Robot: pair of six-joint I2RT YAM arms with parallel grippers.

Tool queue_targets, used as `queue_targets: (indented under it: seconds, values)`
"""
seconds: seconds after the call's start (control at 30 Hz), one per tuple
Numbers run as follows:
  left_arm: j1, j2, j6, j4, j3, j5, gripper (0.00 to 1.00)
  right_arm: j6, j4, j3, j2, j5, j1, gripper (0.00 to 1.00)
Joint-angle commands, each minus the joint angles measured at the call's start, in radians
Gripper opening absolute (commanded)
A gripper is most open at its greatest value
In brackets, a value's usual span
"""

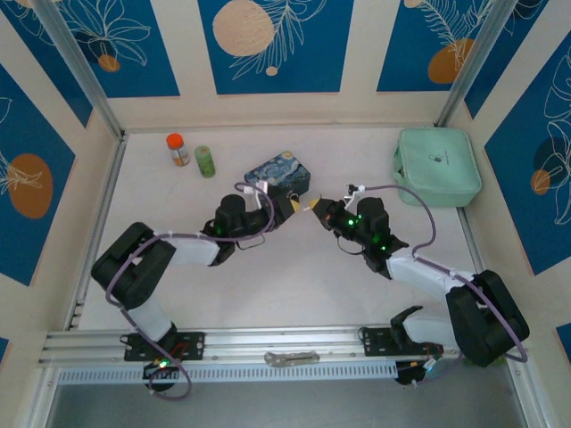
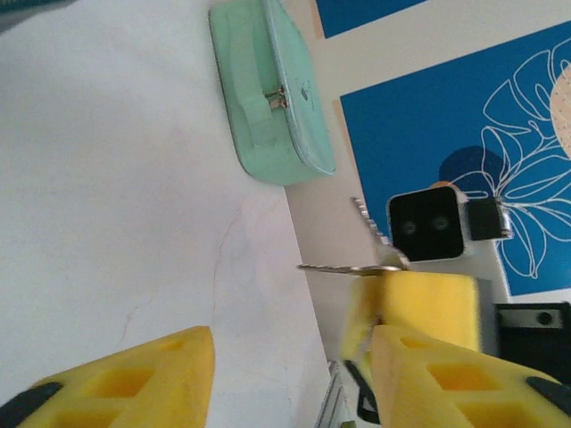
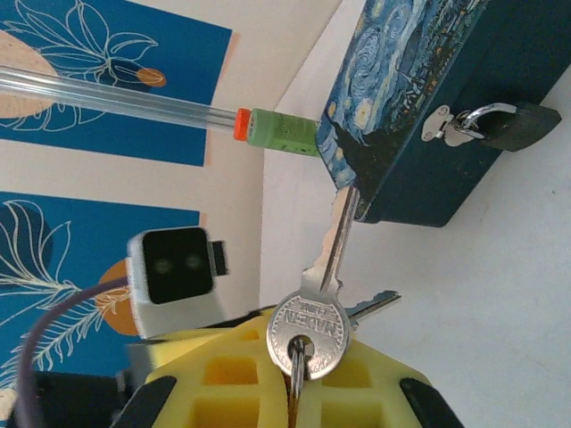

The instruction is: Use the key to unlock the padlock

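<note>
While the right gripper (image 3: pixel 299 355) is closed on the round bow of the key (image 3: pixel 323 283), the blade points up at the blue starry tin (image 3: pixel 401 80) on the counter (image 3: pixel 500 303), its tip close by the tin's corner. The padlock (image 3: pixel 515 125) hangs by its shackle from the hasp on the tin's side, apart from the blade. The left gripper (image 2: pixel 293 348) is partly open, holding nothing.

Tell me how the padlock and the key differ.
Colour: the blocky padlock has a dark grey body with a silver shackle; the slim metal key is pale silver throughout. Shape: the padlock is chunky, the key flat with a round head. State: the padlock hangs through the latch of the blue starry-painting tin; the key is clamped in the right end effector, apart from the padlock. Both are small metal items.
</note>
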Motion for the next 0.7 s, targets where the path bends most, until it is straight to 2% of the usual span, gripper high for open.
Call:
queue_targets:
  seconds: [0.0,0.43,0.67]
  values:
    - [-0.025,0.042,-0.042,0.115,0.048,-0.014,0.46,0.035,0.029,0.002,-0.001,0.018,0.005,0.00]
    - [-0.050,0.112,-0.134,0.232,0.090,-0.061,0.42,0.064,0.083,0.002,0.078,-0.004,0.003,0.00]
    - [-0.050,0.052,-0.105,0.186,0.067,-0.106,0.48,0.064,0.075,-0.038,0.049,0.024,-0.025,0.00]
